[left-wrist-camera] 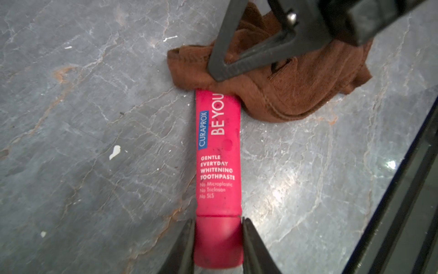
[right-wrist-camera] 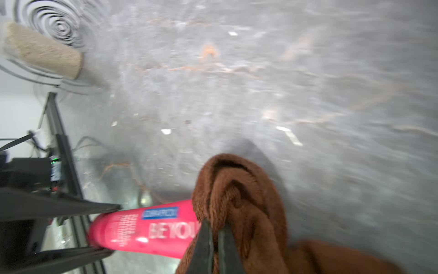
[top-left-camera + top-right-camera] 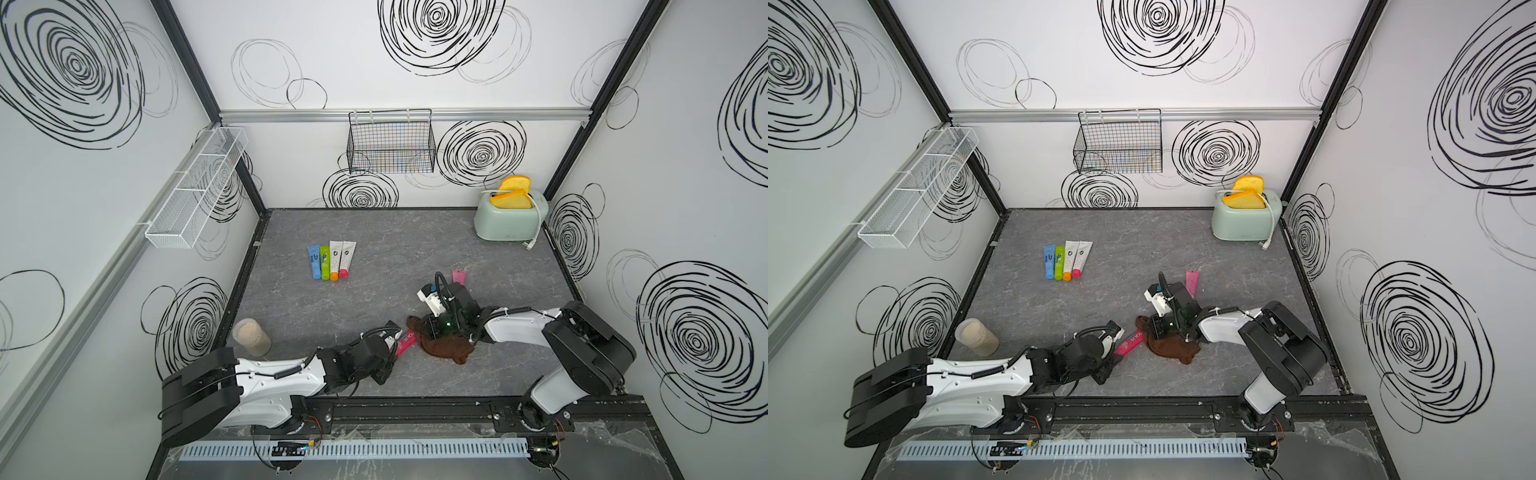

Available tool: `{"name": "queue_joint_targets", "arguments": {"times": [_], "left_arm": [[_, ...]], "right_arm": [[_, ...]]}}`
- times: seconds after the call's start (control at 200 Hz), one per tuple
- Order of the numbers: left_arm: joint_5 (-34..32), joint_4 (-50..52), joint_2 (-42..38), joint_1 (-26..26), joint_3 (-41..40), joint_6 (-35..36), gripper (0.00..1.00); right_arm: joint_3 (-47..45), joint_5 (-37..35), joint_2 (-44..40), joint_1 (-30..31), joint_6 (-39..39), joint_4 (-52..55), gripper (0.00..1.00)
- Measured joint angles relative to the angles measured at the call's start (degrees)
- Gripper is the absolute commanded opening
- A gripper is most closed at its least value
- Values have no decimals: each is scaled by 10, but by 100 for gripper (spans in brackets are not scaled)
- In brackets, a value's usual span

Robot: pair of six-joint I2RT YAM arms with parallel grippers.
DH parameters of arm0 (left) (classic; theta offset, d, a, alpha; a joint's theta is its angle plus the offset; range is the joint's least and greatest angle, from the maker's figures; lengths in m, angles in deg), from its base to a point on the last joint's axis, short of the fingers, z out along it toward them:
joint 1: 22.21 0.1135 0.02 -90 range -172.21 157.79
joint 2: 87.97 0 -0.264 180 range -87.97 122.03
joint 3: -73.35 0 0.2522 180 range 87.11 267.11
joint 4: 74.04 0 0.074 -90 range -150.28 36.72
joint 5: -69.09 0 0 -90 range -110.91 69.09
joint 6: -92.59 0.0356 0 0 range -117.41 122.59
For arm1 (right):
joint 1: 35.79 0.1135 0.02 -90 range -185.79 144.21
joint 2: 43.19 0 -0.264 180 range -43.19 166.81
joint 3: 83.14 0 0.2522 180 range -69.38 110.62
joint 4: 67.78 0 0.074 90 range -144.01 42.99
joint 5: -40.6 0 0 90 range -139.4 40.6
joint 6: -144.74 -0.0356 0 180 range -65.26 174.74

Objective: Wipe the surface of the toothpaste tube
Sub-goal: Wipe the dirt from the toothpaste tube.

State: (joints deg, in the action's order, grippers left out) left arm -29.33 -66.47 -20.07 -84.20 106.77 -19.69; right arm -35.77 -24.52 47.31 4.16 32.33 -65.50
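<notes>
A pink toothpaste tube (image 3: 405, 343) (image 1: 218, 154) lies near the table's front middle; whether it rests on the table I cannot tell. My left gripper (image 1: 218, 220) (image 3: 392, 353) is shut on its cap, one finger on each side. A brown cloth (image 3: 446, 349) (image 1: 284, 95) (image 2: 239, 189) covers the tube's far end, just past the white lettering. My right gripper (image 2: 214, 227) (image 3: 430, 328) is shut on a bunched fold of this cloth, right beside the tube (image 2: 147, 230). The right wrist view is blurred.
Several coloured tubes (image 3: 331, 259) lie in a row at the middle left. A pink tube (image 3: 458, 276) lies behind the right wrist. A jar (image 3: 251, 336) stands upright at the front left, and a toaster (image 3: 509, 216) stands at the back right. Wire baskets (image 3: 390, 143) (image 3: 195, 187) hang on the walls.
</notes>
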Motion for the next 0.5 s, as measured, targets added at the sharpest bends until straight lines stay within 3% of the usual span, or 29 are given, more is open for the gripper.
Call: {"name": "queue_joint_targets", "arguments": {"times": [0.375, 0.5], "left_arm": [[3, 20, 0, -3, 0, 5, 0], [4, 22, 0, -3, 0, 7, 0]], "right_arm": [[-15, 3, -27, 117, -38, -32, 0], [-26, 20, -27, 117, -41, -43, 0]]}}
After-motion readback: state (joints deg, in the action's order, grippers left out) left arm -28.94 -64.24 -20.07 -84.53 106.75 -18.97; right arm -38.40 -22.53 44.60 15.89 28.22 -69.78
